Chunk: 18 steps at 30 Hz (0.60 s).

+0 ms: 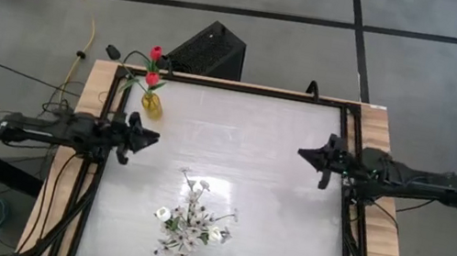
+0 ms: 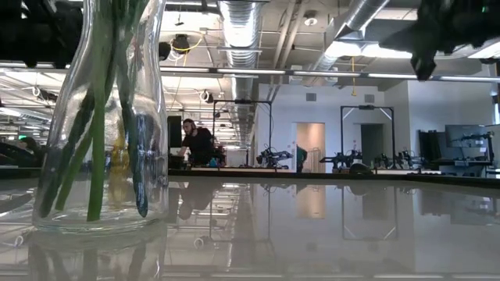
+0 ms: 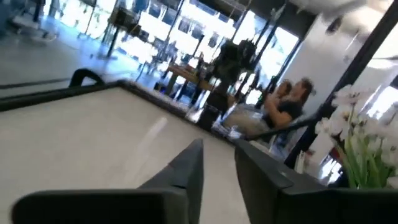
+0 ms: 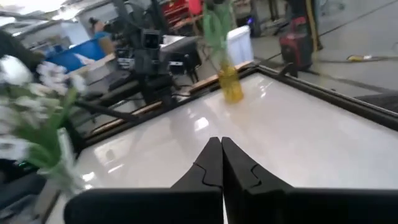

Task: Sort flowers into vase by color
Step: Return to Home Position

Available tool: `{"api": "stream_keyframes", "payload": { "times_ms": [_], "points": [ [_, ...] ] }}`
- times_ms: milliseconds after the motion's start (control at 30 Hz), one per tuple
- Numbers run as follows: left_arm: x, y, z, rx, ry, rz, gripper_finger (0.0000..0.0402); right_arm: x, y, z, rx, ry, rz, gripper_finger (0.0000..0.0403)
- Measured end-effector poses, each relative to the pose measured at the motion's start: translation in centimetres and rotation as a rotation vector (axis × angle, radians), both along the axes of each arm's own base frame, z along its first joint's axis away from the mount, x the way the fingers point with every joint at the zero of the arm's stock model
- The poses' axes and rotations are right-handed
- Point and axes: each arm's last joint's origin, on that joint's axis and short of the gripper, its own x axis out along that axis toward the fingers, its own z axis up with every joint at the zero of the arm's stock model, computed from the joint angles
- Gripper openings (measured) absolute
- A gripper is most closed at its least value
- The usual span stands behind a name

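Red flowers (image 1: 154,64) stand with their green stems in a small yellow vase (image 1: 152,104) at the table's far left; the same yellow vase (image 4: 231,84) shows in the right wrist view. White flowers (image 1: 191,221) fill a clear glass vase (image 2: 101,117) at the near middle, their stems down inside it. My left gripper (image 1: 152,140) hovers at the left edge, pointing right, nearly shut with nothing between its fingers (image 3: 217,165). My right gripper (image 1: 302,153) hovers at the right edge, pointing left, shut on nothing (image 4: 221,146).
A black frame (image 1: 245,87) runs around the white table top. A dark box (image 1: 209,50) stands beyond the far edge. Bare table (image 1: 243,149) lies between the two grippers. People (image 3: 286,102) sit in the room beyond the table.
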Motion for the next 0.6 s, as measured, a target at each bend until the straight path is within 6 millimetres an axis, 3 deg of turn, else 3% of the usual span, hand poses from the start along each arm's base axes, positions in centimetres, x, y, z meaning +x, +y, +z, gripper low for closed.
{"api": "stream_keyframes", "payload": {
  "times_ms": [100,300,467,600],
  "points": [
    [0.6,0.1,-1.7,-0.038,-0.014,0.023,0.0050,0.5,-0.3,-2.6,0.013,-0.055,-0.029,0.0016],
    [0.6,0.1,-1.9,-0.035,0.009,0.044,0.0004,0.5,-0.4,-6.6,0.057,-0.083,-0.004,0.0016],
    [0.8,0.0,-2.7,-0.006,0.100,0.008,0.0002,0.3,-0.4,-8.2,0.001,-0.037,0.046,0.0016],
    [1.0,0.3,-3.0,0.010,0.147,0.085,0.0001,0.3,-0.2,-8.6,-0.060,0.019,0.112,0.0016]
  ]
}}
